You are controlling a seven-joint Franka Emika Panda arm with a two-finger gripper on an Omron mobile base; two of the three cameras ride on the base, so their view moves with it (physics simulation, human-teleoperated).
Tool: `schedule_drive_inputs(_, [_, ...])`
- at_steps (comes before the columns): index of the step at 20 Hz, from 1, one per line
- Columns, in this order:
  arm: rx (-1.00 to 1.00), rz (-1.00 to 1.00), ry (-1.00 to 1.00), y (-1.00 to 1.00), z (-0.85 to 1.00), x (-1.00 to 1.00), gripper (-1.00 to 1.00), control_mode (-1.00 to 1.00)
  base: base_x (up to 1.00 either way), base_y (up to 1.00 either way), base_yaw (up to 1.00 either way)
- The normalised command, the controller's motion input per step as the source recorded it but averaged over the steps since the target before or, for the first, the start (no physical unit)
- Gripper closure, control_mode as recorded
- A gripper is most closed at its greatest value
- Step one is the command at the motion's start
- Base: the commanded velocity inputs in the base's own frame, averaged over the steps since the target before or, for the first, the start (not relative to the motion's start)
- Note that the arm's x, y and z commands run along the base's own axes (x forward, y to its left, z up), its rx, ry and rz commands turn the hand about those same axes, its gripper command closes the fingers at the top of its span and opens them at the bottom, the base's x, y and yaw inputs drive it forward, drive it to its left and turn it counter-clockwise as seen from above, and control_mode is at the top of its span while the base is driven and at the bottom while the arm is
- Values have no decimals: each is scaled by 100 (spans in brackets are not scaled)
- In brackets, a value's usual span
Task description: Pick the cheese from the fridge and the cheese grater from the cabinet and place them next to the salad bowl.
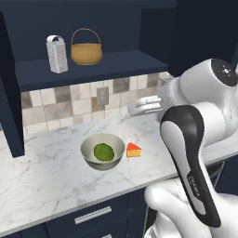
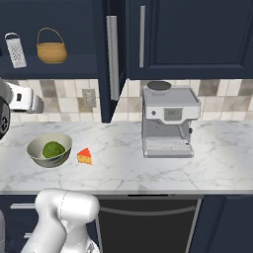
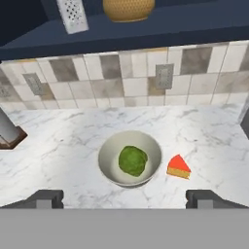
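Note:
The salad bowl [image 1: 102, 152] stands on the marble counter [image 1: 46, 176] with a green leafy ball in it. The cheese [image 1: 134, 150], a yellow-orange wedge with a red rind, lies on the counter just right of the bowl, a small gap between them. The cheese grater [image 1: 56, 54] stands upright at the left of the open cabinet's shelf [image 1: 93, 67]. My gripper [image 3: 126, 199] hovers above the counter, open and holding nothing, looking down at the bowl [image 3: 130, 159] and cheese [image 3: 178, 167]. The grater [image 3: 73, 14] sits up on the shelf beyond it. The fridge is out of view.
A woven basket [image 1: 86, 48] shares the shelf, right of the grater. The cabinet's open door [image 2: 112, 49] juts out over the counter. A silver coffee machine [image 2: 168, 121] stands further right. Navy drawers [image 1: 93, 216] run below the counter edge.

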Motion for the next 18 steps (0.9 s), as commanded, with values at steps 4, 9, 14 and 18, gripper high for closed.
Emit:
schedule_drive_inputs(4, [0, 0, -9, 51, 36, 25, -100, -100, 0, 0, 0])
schedule_drive_inputs(9, [-2, 0, -3, 52, 54, 25, -100, -100, 0, 0, 0])
schedule_drive_inputs(14, [-1, 0, -6, 47, 20, 24, -100, -100, 0, 0, 0])
schedule_drive_inputs(18, [0, 2, -4, 28, 0, 54, -100, -100, 0, 0, 0])
